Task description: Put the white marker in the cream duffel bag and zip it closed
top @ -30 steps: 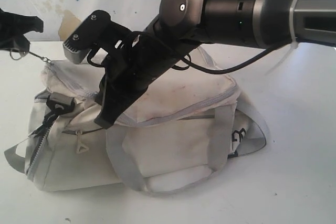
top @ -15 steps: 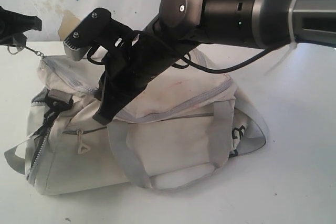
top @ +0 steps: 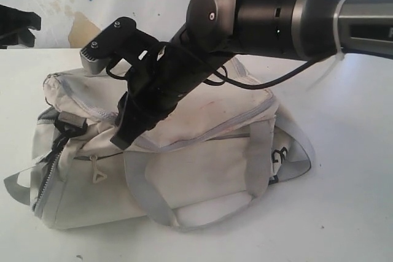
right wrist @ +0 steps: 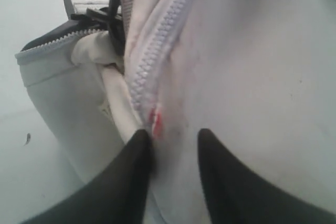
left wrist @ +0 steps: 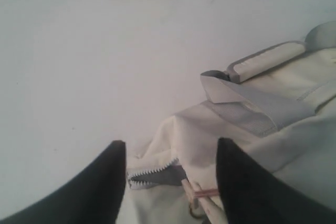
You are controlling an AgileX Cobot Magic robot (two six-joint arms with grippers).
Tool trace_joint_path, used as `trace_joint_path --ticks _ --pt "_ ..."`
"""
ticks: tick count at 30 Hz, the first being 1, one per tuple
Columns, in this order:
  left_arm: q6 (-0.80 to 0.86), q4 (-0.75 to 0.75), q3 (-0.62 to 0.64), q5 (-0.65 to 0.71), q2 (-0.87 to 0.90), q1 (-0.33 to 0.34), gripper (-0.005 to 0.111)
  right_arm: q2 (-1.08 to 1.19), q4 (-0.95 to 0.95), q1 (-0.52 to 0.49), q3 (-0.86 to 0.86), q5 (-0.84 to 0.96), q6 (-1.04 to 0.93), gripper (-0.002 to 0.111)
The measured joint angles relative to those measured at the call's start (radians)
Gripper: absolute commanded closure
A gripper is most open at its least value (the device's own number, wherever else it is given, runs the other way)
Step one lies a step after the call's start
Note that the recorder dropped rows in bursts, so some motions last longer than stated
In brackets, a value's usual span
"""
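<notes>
The cream duffel bag [top: 202, 170] lies on its side on the white table, and its top zipper [top: 209, 126] looks run shut. The white marker is hidden. My right gripper [top: 121, 139] reaches down onto the bag's upper front edge. In the right wrist view the right gripper [right wrist: 173, 132] is open, its fingers astride the bag's cloth [right wrist: 252, 77] beside the zipper [right wrist: 157, 40], pinching nothing. My left gripper [top: 17, 26] hangs off the bag's left end. In the left wrist view the left gripper [left wrist: 170, 142] is open above the zipper's end [left wrist: 152, 174] and the loose pull tab [left wrist: 203, 203].
Grey webbing handles [top: 147, 194] loop down the bag's front. A black buckle [top: 67, 121] and a side zipper [top: 44, 179] sit at its left end. The white table [top: 350, 200] spreads to the right and front. A stained wall [top: 80, 26] stands behind.
My left gripper has opened and let go of the zipper pull, which fell back onto the bag. The right gripper has opened too, and the bag's left corner has sagged.
</notes>
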Motion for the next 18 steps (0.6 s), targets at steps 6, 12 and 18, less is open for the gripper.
trace_joint_path --ticks 6,12,18 --pt "0.004 -0.023 0.000 0.066 -0.001 0.000 0.033 0.004 -0.018 0.000 0.000 -0.004 0.115 0.043" --pt "0.004 -0.040 0.000 0.129 -0.016 0.000 0.036 -0.007 -0.181 -0.002 0.000 0.007 0.447 0.043" --pt "-0.031 -0.046 0.000 0.164 -0.058 0.000 0.055 -0.038 -0.281 -0.066 -0.002 0.122 0.753 0.051"
